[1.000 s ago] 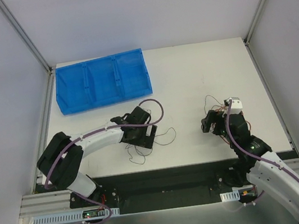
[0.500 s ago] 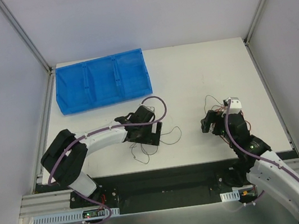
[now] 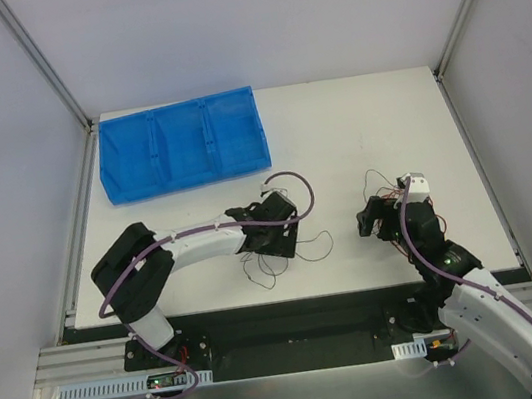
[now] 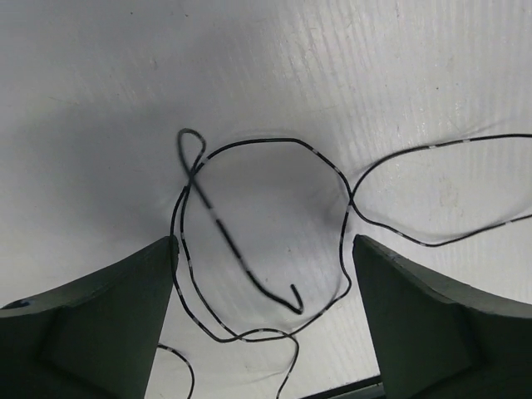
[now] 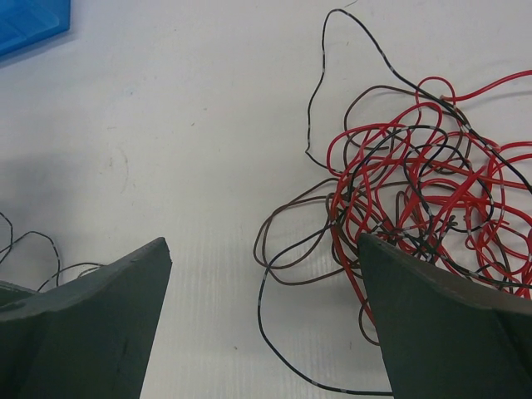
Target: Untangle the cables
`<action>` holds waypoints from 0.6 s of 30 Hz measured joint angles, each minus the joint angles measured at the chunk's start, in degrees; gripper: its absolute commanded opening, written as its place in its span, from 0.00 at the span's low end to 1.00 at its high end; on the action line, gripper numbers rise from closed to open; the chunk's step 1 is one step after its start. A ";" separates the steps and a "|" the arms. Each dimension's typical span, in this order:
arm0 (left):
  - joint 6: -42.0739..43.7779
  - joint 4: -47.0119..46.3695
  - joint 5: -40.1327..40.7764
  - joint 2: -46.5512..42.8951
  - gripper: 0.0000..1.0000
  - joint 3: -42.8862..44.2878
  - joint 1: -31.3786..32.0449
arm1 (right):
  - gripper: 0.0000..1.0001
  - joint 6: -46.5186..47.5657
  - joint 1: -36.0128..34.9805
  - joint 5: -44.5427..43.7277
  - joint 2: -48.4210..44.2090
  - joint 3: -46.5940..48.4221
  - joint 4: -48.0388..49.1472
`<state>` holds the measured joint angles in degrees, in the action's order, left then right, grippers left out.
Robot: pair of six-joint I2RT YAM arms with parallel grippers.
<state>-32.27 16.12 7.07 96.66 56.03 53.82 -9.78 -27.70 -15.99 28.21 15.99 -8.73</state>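
Sweeping rightward along the near side over the last second, the left tool (image 4: pixel 263 243) stands wide open and grips nothing. The loose black strand (image 4: pixel 349 202) lies flat on the worktop (image 3: pixel 336 128) between its fingers and has slid right with it, so it looks already freed. Farther right, the right tool (image 5: pixel 264 245) has not moved. It is equally wide open and empty, and the red-and-black tangle (image 5: pixel 416 191) lies just beyond its fingertips. That knot, I judge, is the remaining work.
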 measured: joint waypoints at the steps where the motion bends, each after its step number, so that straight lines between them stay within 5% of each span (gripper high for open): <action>1: -0.37 0.33 1.18 0.55 0.64 0.48 0.39 | 0.97 0.00 0.00 0.00 0.04 0.00 0.00; 4: -1.53 0.83 4.63 1.46 0.39 0.98 0.98 | 0.97 0.00 0.00 0.02 0.20 0.00 0.00; 8: -1.86 1.53 7.63 1.46 0.23 0.92 0.87 | 0.97 0.00 0.04 0.02 0.28 0.00 0.04; 10: -1.33 1.70 8.50 1.33 0.01 0.92 0.94 | 0.97 0.00 0.04 0.02 0.28 0.00 0.07; 18: 8.92 3.89 9.73 -2.75 0.00 2.32 -0.15 | 0.97 0.00 0.09 0.02 0.26 -0.37 0.42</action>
<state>-23.35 20.01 16.80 93.91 58.35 53.67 -9.78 -27.62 -15.97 28.47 15.62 -8.32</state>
